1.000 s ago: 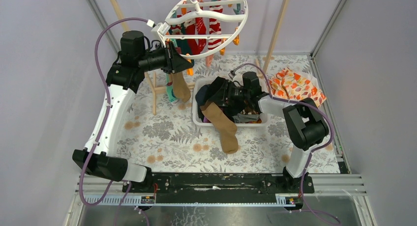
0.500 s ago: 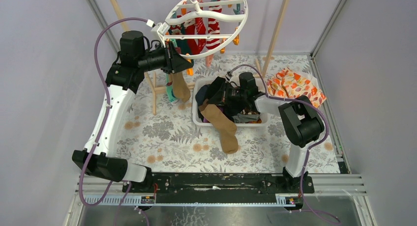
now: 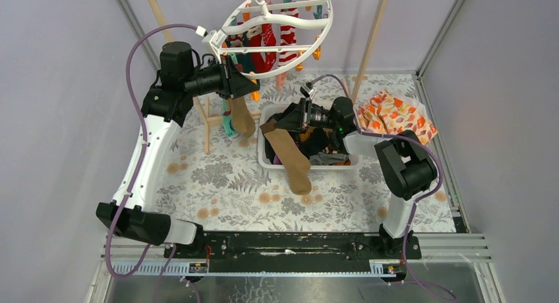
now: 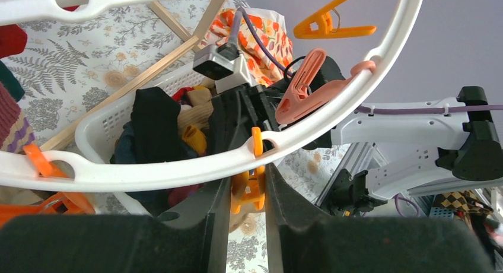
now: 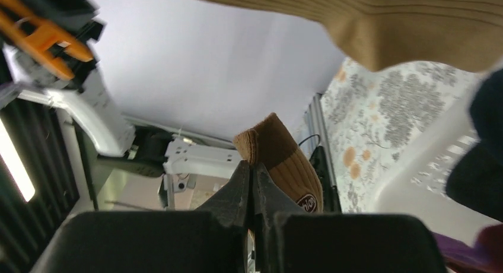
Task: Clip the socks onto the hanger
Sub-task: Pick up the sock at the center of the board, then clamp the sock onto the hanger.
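The white ring hanger (image 3: 280,26) hangs at the back with red-and-white striped socks (image 3: 271,39) and a tan sock (image 3: 241,116) clipped on. My left gripper (image 3: 245,84) is at its near rim, shut on an orange clip (image 4: 249,187) under the ring (image 4: 178,169). My right gripper (image 3: 280,123) is shut on the cuff of a tan sock (image 3: 290,157) and holds it above the white basket (image 3: 270,159); the sock hangs down over the basket's front wall. In the right wrist view the cuff (image 5: 282,163) sits between the closed fingers. More socks (image 3: 320,145) lie in the basket.
A wooden pole frame (image 3: 368,43) stands behind the basket. An orange-and-white patterned cloth (image 3: 395,115) lies at the back right. Free orange (image 4: 332,24) and pink (image 4: 302,86) clips hang on the hanger ring.
My right gripper has lifted the tan sock up and to the left, but it still slants down to the right over the basket's front wall. The left arm has not moved.
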Robot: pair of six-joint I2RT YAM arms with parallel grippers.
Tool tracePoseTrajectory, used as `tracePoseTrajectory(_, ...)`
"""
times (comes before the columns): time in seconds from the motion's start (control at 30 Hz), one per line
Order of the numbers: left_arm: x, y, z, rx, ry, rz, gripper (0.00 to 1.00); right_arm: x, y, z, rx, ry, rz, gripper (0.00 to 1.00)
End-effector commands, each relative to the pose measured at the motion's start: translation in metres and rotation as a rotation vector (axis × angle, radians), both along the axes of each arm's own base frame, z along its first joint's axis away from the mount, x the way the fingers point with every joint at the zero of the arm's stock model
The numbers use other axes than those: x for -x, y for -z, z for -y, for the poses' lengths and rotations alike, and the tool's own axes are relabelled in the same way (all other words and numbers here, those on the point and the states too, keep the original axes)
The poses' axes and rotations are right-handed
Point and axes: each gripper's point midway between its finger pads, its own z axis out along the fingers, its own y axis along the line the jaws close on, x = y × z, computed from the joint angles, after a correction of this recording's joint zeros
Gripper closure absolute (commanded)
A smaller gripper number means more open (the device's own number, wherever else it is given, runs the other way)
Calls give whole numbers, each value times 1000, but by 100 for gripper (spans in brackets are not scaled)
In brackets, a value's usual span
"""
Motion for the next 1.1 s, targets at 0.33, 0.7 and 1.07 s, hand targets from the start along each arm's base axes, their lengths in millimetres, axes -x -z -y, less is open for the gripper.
tracePoseTrajectory(0.33,20,-28,15,200,97,9,100,55,-121,27,-360,-74,301,100)
tracePoseTrajectory(0.7,37,-45,22,375,178,-4,100,44,-159,23,-448,-44,328,100)
tracePoseTrajectory(1.07,45,-45,23,412,220,-19,100,46,-172,17,-477,-59,346,100)
